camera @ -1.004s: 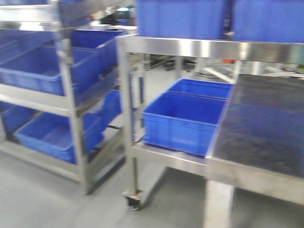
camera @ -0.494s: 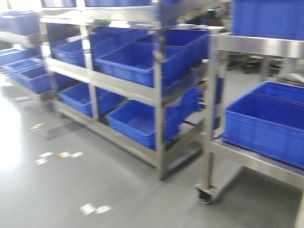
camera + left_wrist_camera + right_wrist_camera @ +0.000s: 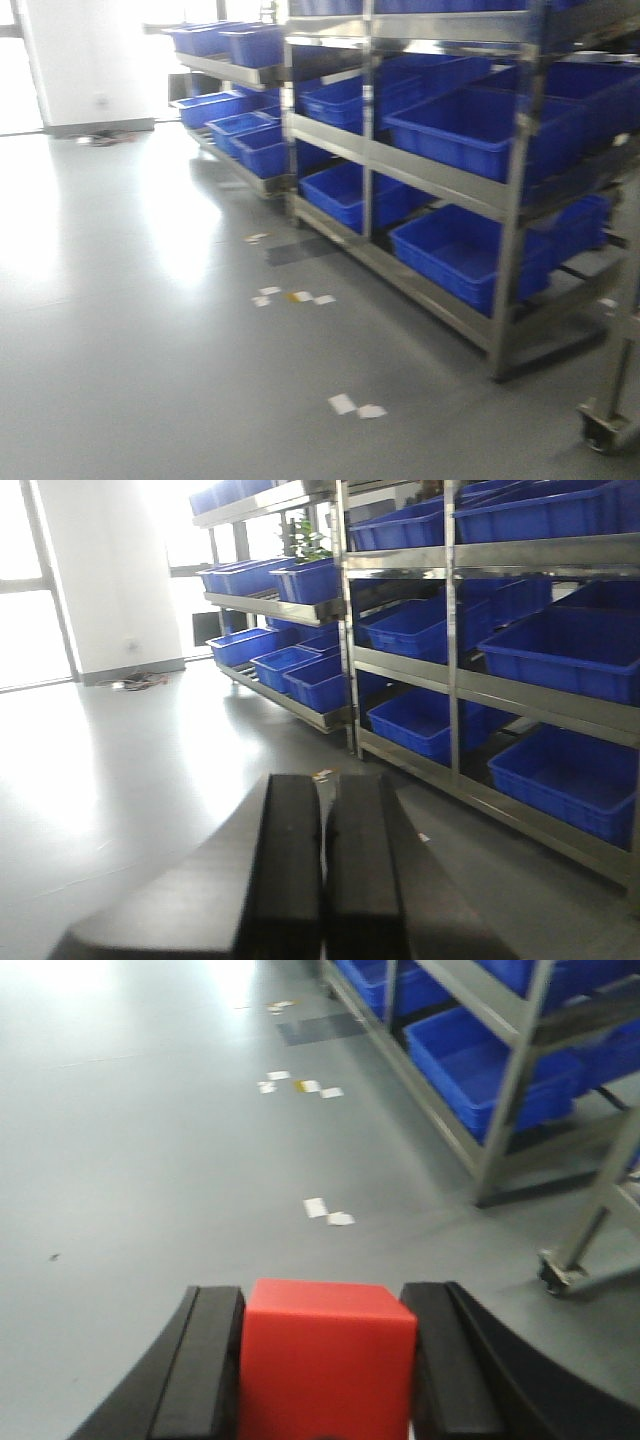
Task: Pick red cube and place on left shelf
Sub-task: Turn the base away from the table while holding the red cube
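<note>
The red cube [image 3: 325, 1360] sits between the two black fingers of my right gripper [image 3: 327, 1305], which is shut on it and holds it above the grey floor. My left gripper [image 3: 322, 792] is shut and empty, its two black fingers pressed together. Steel shelf racks [image 3: 520, 190] with blue bins stand to the right in the front view and also show in the left wrist view [image 3: 450, 670]. Neither gripper shows in the front view.
Blue bins [image 3: 470, 250] fill several levels of the racks. A caster of another steel frame [image 3: 605, 425] stands at the lower right, also in the right wrist view [image 3: 560, 1270]. Paper scraps [image 3: 355, 405] lie on the grey floor. A white wall [image 3: 90, 60] stands at the far left.
The front view has swung left: the dark tabletop and most of the near frame have left the picture, and the shelf racks, open floor and white wall have come into view.
</note>
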Available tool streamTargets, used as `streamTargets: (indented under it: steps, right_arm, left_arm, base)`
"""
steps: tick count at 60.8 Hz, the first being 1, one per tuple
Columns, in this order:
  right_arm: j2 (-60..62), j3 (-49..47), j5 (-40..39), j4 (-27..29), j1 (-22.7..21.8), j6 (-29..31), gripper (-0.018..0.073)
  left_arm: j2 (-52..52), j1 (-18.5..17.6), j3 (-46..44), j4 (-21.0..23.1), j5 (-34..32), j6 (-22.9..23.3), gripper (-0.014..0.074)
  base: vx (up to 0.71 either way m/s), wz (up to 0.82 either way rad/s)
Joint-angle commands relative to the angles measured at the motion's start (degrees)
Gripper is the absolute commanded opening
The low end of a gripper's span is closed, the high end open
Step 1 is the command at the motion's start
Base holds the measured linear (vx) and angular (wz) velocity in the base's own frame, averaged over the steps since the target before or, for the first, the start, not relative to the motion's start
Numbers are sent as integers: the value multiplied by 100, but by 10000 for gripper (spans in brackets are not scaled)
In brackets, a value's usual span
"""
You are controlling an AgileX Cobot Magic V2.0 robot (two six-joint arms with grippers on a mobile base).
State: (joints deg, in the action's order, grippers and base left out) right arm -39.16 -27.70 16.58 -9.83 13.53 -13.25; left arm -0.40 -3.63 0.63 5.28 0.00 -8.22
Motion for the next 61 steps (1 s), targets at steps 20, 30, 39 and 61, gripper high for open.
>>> streamTargets:
  steps: [20,30,39,61]
  right_arm:
    - [31,-161,-432,-104,-25,20,57]
    - [31,-161,-432,-104,-25,20,57]
    - [31,-161,-432,-104,-25,20,57]
    - [31,-161,-432,-104,-25,20,57]
  left_arm:
    - [40,-16,126,32,-478,-8,106]
    - [40,-16,126,32,-478,-8,106]
    - [40,-16,126,32,-478,-8,106]
    - [40,-16,126,32,-478,-8,106]
  base:
    - [-16,62]
    - [-17,60]
    - [-17,55]
    - [-16,45]
